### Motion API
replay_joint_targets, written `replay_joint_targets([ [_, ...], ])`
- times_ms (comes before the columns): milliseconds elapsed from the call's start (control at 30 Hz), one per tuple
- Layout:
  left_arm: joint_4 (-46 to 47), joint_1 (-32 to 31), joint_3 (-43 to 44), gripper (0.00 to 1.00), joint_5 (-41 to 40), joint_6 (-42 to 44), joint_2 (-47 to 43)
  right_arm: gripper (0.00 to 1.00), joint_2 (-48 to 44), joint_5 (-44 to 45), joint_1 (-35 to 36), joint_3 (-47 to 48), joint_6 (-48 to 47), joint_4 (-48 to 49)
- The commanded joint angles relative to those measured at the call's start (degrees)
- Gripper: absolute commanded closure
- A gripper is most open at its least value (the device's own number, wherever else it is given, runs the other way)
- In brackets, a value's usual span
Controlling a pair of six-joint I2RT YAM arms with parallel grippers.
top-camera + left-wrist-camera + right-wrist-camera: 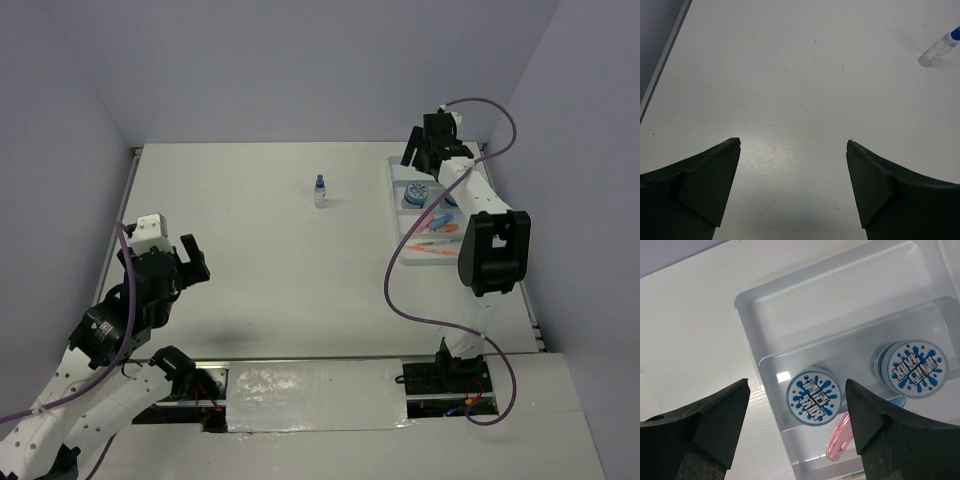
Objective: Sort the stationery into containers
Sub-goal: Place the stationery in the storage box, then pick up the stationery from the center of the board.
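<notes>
We note the left gripper [793,142] spread over the table [790,75], and the right gripper [797,385] spread above two jars [813,396] [916,368] in the tray [747,300].

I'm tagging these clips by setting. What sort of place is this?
Probably a robot lab test cell: a white table walled by plain panels, left arm and right arm bolted at its near edge, a tray and bottle laid out.

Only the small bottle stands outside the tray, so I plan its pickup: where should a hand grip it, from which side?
Take the clear blue-capped bottle by its round body just under the cap, coming from above and pinching across it. It seems to stand upright and slender, so a sideways push might tip it. The open left hand faces it.
</notes>
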Motion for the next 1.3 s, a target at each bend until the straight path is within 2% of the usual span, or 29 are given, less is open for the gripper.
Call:
replay_joint_targets([
  [0,2.4,0.1,-0.1,0.01,0.2,1.7,0.1,0.16,-1.4,0.3,0.7,1.5,-0.2,-2.4],
  [67,2.4,0.1,-0.1,0.01,0.2,1.8,0.1,0.16,-4.1,-9.5,2.5,-1.7,-3.3,3.7],
  [100,2.5,0.1,-0.1,0.01,0.3,1.9,0.2,0.05,-4.9,-13.6,3.6,-2.9,-4.8,5.5],
  [167,2.6,0.1,-0.1,0.01,0.4,1.9,0.2,0.03,-6.8,-22.9,7.0,-5.0,-11.0,8.9],
  [200,2.6,0.1,-0.1,0.01,0.6,2.0,0.3,0.02,-7.3,-23.8,11.4,-5.6,-13.0,9.8],
  [267,2.7,0.1,-0.2,0.01,0.8,2.0,0.3,0.02,-8.5,-24.0,15.9,-7.7,-19.3,13.1],
  [300,2.8,0.1,-0.2,0.01,0.9,2.0,0.2,0.02,-8.7,-23.7,19.7,-9.2,-20.5,16.2],
  [400,3.0,0.1,-0.3,0.01,1.1,2.2,0.2,0.02,-6.7,-21.4,23.3,-8.6,-21.8,18.5],
  [467,3.0,0.1,-0.3,0.01,1.2,2.3,0.2,0.03,-3.4,-16.6,25.9,-5.7,-20.4,19.1],
  [500,3.0,0.1,-0.3,0.01,1.2,2.2,0.2,0.04,-2.1,-12.5,26.5,-3.5,-19.6,19.1],
  [600,3.1,0.1,-0.3,0.01,1.4,2.4,-0.3,0.09,2.9,-9.6,27.4,0.1,-15.4,18.5],
  [733,3.3,0.1,-0.4,0.01,1.7,2.7,-0.5,0.10,6.4,-0.6,29.6,3.5,-12.7,16.4],
  [867,3.6,0.1,-0.5,0.01,2.1,2.7,-0.5,0.10,8.5,-1.0,30.2,4.2,-11.7,16.0],
  [967,3.7,0.1,-0.4,0.01,2.3,2.9,-0.7,0.20,9.7,-1.0,30.2,4.3,-11.3,16.1],
  [1000,3.7,0.1,-0.4,0.01,2.3,2.9,-0.7,0.31,10.4,-0.7,30.1,4.4,-11.3,16.1],
  [1067,3.6,0.1,-0.5,0.01,2.3,2.9,-0.9,0.40,11.3,0.3,30.1,4.6,-11.2,16.1],
  [1133,3.8,0.1,-0.6,0.01,2.4,2.9,-1.0,0.42,12.5,0.6,30.1,4.9,-11.0,16.3],
  [1267,3.8,0.1,-0.6,0.01,2.5,3.1,-0.6,0.36,15.1,2.7,30.1,6.9,-10.2,15.3],
])
